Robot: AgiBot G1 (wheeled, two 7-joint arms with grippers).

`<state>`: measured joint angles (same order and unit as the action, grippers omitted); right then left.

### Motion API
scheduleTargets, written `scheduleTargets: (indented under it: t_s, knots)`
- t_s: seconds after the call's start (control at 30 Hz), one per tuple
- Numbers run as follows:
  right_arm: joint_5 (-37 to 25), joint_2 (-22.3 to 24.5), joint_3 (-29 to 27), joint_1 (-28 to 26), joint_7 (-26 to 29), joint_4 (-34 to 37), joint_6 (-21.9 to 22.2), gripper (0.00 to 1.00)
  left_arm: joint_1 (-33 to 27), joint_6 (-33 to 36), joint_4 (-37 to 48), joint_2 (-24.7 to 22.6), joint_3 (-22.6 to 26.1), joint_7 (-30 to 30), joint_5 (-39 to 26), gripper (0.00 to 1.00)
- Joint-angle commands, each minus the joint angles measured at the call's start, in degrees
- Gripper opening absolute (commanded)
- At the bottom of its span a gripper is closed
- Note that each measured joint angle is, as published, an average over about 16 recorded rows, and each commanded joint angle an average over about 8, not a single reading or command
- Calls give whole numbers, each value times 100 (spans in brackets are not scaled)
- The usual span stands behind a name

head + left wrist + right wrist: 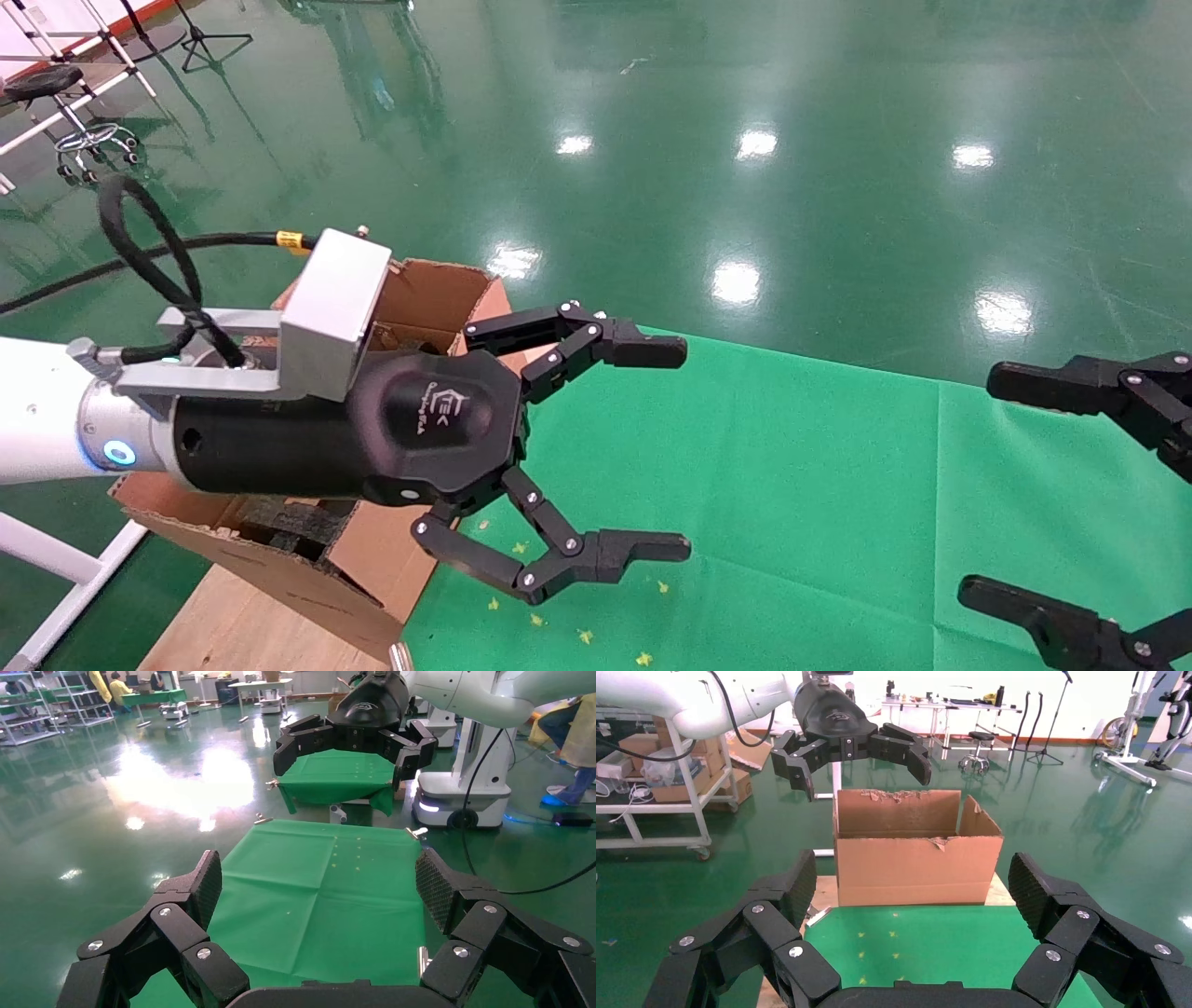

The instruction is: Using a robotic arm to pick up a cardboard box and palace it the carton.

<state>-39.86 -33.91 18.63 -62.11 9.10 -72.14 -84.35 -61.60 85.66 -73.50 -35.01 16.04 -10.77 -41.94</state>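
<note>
The robotic arm, my white left arm with a silver camera block, holds its black left gripper (686, 450) open and empty above the left end of the green cloth (792, 466), just beside the carton (438, 289). The carton is large, brown, with torn upright flaps and black foam (289, 522) inside. It also shows in the right wrist view (916, 864), with the left gripper (863, 776) hovering above it. My right gripper (978, 485) is open and empty at the cloth's right side. The small cardboard box is out of view.
The carton stands on a wooden board (233, 615) at the cloth's left end. A stool (56, 89) and stands are far back left on the green floor. A metal rack (659, 776) and another green-covered table (337, 776) are farther off.
</note>
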Motion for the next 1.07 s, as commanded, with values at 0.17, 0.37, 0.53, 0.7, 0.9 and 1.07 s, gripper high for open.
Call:
scheduleTargets:
  t_s: [0.17,0.37,0.53,0.7,0.9,1.07]
  knots:
    - [0,0,0,0,0,0,0,100,0,0,0,0,0,0,0,100]
    - [0,0,0,0,0,0,0,100,0,0,0,0,0,0,0,100]
    - [0,0,0,0,0,0,0,100,0,0,0,0,0,0,0,100]
    - [0,0,0,0,0,0,0,100,0,0,0,0,0,0,0,100]
    - [0,0,0,0,0,0,0,100,0,0,0,0,0,0,0,100]
    - [0,0,0,0,0,0,0,100,0,0,0,0,0,0,0,100]
